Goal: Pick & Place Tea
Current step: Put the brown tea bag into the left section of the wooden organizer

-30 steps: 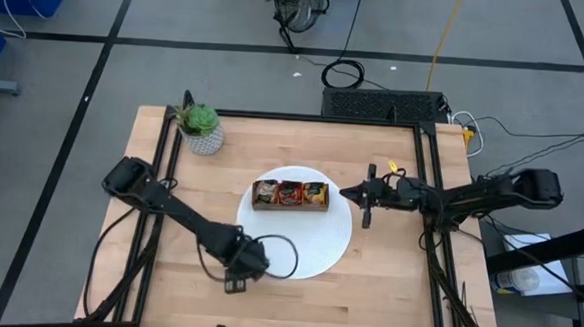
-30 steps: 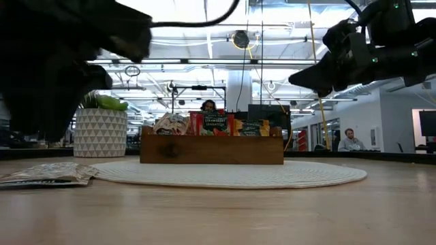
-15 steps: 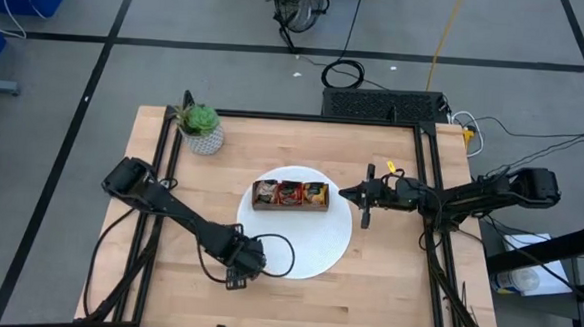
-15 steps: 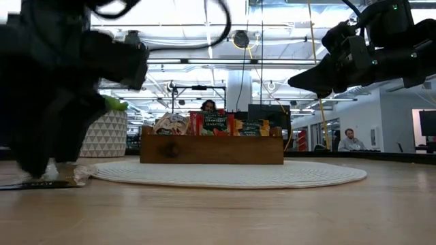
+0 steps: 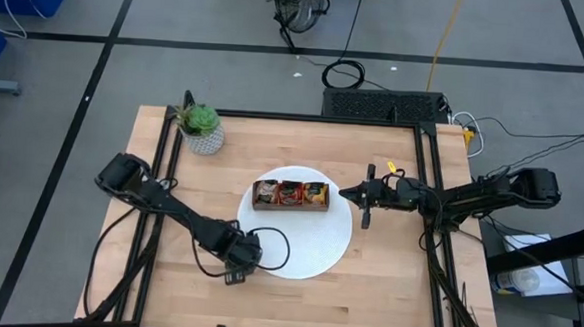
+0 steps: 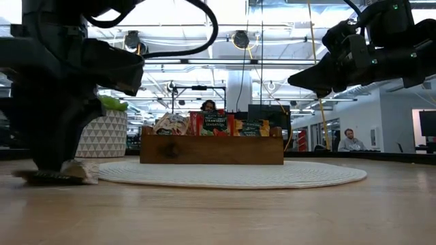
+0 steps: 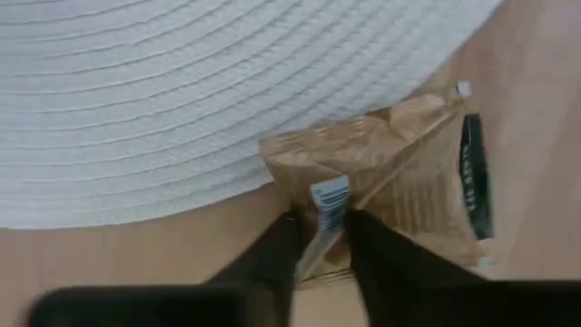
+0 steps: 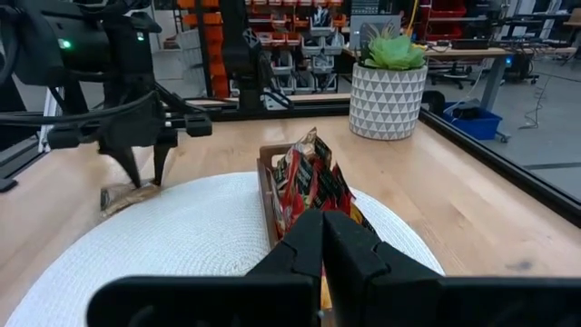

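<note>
A pale beige tea sachet (image 7: 408,173) lies on the wooden table, one edge against the rim of the round white plate (image 5: 308,246). My left gripper (image 7: 322,220) stands over it near the table's front, pointing down and closing on it; the low view shows it too (image 6: 51,170). More red and yellow sachets stand upright in the brown wooden tray (image 5: 290,194) on the plate. My right gripper (image 5: 368,200) hangs shut above the plate's right edge, holding nothing. My left gripper pinches a raised fold in the sachet's middle, by its barcode (image 7: 328,194), between its two fingers (image 7: 272,259). The fingers come from above, pointing down. The sachet is crumpled up between them, and its rest lies on the table (image 6: 76,170).
A potted plant in a white patterned pot (image 5: 205,131) stands at the table's far left corner. Black frame rails (image 5: 427,171) run along the table's sides. Bare wood lies in front of the plate and to its left.
My left gripper has come down onto the sachet and shifted a little toward the table's left edge. The sachet, flat on the table a second ago, is now bunched up beside the fingers.
</note>
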